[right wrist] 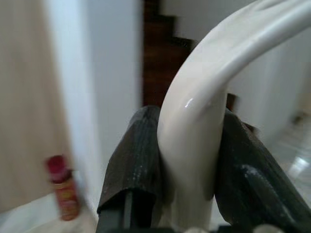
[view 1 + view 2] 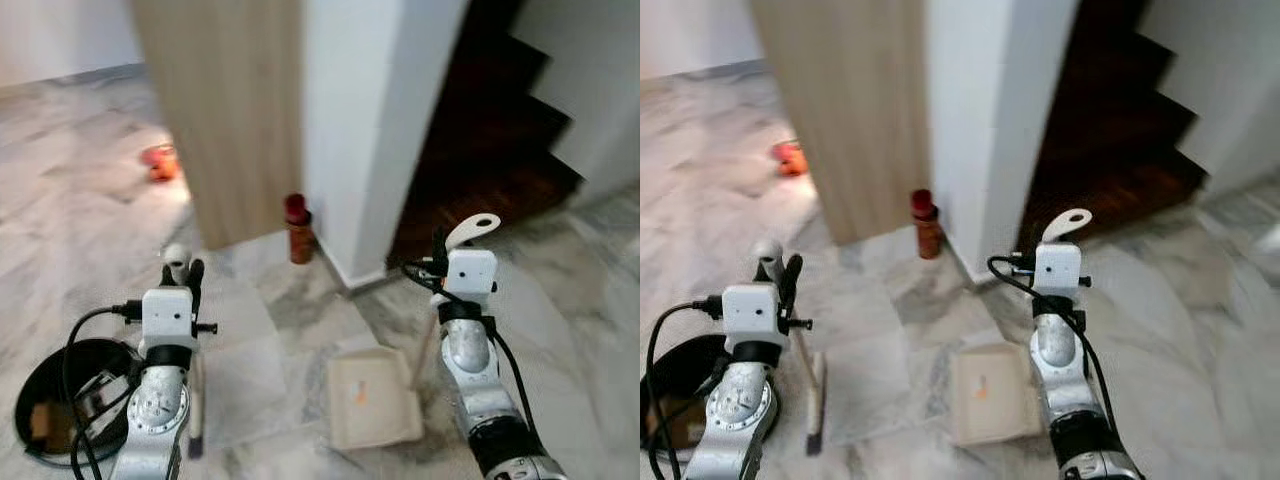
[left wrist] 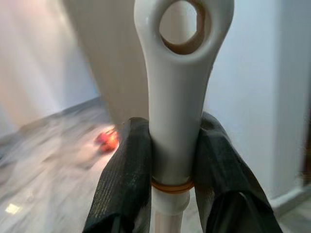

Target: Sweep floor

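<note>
The robot stands on a grey-veined marble floor point(image 2: 90, 190) and holds a sweeping tool in each arm. The left gripper point(image 3: 171, 170) is pinched on the white broom handle point(image 3: 177, 97), both black fingers point(image 3: 124, 179) pressed against the shaft just below its loop end. In the head views the broom point(image 2: 812, 395) runs down from that gripper to a dark head resting on the floor at about 7 o'clock.

The right gripper point(image 1: 192, 160) is clamped on the curved white handle point(image 1: 204, 107) of the dustpan point(image 2: 372, 400). The cream pan lies flat on the tiles at 6 o'clock, between the two arms, with a small orange speck inside it.

Ahead at 12 o'clock a white wall corner point(image 2: 375, 120) meets a light wooden panel point(image 2: 225, 110). A red-capped orange canister point(image 2: 298, 230) stands on the floor at the foot of that corner, just beside the panel's edge, directly beyond the dustpan. At 11 o'clock, well apart, a blurred orange-red object point(image 2: 160, 162) lies on the floor; what it is cannot be made out. At 1 o'clock dark wooden stairs point(image 2: 500, 110) rise beyond the wall. At 8 o'clock a round black bin point(image 2: 45, 385) sits beside the left arm, touching a loop of the arm's cable in the picture.
</note>
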### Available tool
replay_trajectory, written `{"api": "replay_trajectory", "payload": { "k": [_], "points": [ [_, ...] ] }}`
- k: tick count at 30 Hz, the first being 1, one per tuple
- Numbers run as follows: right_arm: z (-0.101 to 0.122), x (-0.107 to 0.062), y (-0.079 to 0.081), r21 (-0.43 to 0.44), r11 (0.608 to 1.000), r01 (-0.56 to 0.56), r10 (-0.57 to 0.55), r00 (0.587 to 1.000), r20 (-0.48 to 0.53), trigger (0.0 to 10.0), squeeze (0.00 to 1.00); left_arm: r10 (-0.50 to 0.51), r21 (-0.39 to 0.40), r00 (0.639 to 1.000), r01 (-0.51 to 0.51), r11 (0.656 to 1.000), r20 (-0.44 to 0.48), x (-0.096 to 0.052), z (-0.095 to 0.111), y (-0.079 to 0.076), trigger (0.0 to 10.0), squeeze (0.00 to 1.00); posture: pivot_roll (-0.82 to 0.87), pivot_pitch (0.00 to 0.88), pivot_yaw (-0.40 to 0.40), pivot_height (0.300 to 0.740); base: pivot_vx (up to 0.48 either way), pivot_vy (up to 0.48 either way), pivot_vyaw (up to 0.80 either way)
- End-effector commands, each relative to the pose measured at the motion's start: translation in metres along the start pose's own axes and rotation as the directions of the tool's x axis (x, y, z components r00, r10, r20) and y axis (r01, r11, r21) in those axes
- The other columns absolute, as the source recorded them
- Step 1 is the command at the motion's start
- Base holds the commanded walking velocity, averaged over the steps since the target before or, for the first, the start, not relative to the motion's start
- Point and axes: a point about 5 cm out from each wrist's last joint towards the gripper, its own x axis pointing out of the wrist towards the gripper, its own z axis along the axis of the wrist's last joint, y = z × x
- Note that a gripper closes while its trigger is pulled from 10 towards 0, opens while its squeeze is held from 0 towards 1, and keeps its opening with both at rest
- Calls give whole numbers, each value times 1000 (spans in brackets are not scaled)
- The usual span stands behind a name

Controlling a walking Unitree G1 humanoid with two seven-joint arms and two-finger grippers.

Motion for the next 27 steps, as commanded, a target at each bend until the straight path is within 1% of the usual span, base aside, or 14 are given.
{"api": "replay_trajectory", "payload": {
  "k": [1,9,17,23,27],
  "points": [
    [3,1,-5,-15,1000,17,-17,1000,15,10000,0,-1,-12,999,1,1000,40,2,7,-2,10000,0,141,51,38,740,0,0,-800],
    [5,1,-3,-17,1000,3,-3,1000,13,10000,0,0,-15,999,0,1000,36,1,6,-4,10000,0,128,67,27,740,0,0,-800],
    [6,2,-2,-20,1000,-3,3,1000,9,10000,0,8,0,999,-8,1000,37,2,6,-1,10000,0,126,78,26,740,0,0,-800],
    [6,1,-2,-19,1000,-7,7,1000,4,10000,0,11,-5,999,-11,1000,32,1,5,-1,10000,0,125,84,23,740,0,-366,-800],
    [6,1,-3,-22,1000,-8,8,1000,3,10000,0,13,-9,999,-13,1000,31,1,5,-2,10000,0,120,87,22,740,0,0,-800]
  ]
}}
